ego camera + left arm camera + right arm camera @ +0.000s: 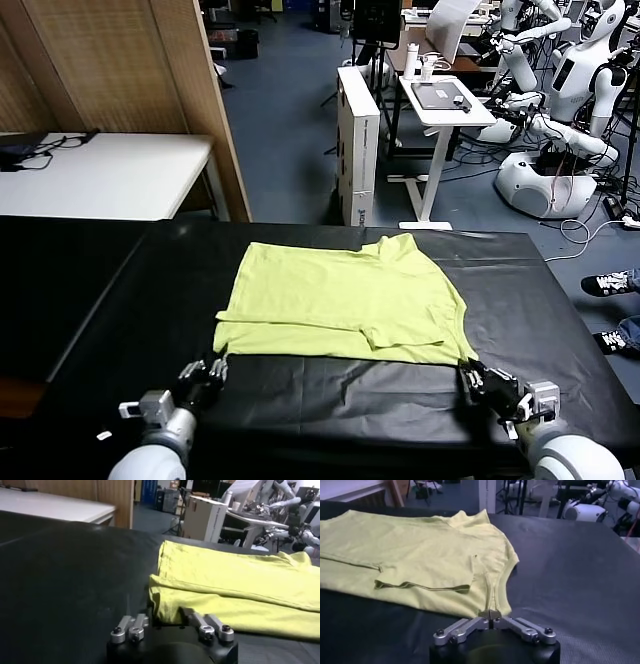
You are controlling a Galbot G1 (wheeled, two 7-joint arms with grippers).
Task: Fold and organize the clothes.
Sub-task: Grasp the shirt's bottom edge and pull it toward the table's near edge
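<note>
Shirt (345, 300) lies partly folded on the black counter (90, 290), white desk (100, 175) beyond. Left tool (212, 372) is closing on one near corner; right tool (470, 374) clamps the other.

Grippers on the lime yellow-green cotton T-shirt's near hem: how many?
2. The left gripper is closing on the lime yellow-green cotton T-shirt at its near-left corner; the right gripper pinches the near-right corner.
</note>
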